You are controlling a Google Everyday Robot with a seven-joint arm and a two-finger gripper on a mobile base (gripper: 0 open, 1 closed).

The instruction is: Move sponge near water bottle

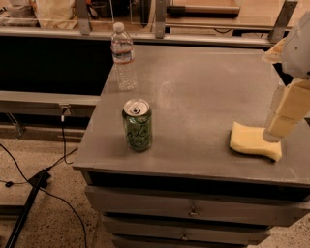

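The pale yellow sponge [254, 142] lies flat on the grey table top [203, 92], near its front right corner. The clear water bottle [123, 57] with a white cap stands upright at the table's far left corner. My gripper [281, 127] hangs at the right edge of the view, its cream blocky fingers [286, 116] reaching down toward the sponge's right end, well above it. The sponge is far from the bottle, across the table.
A green drink can [137, 124] stands upright near the table's front left, in front of the bottle. Drawers [193, 210] sit under the table front. Cables [34, 181] run over the floor at left. A shelf with clutter [53, 14] runs behind.
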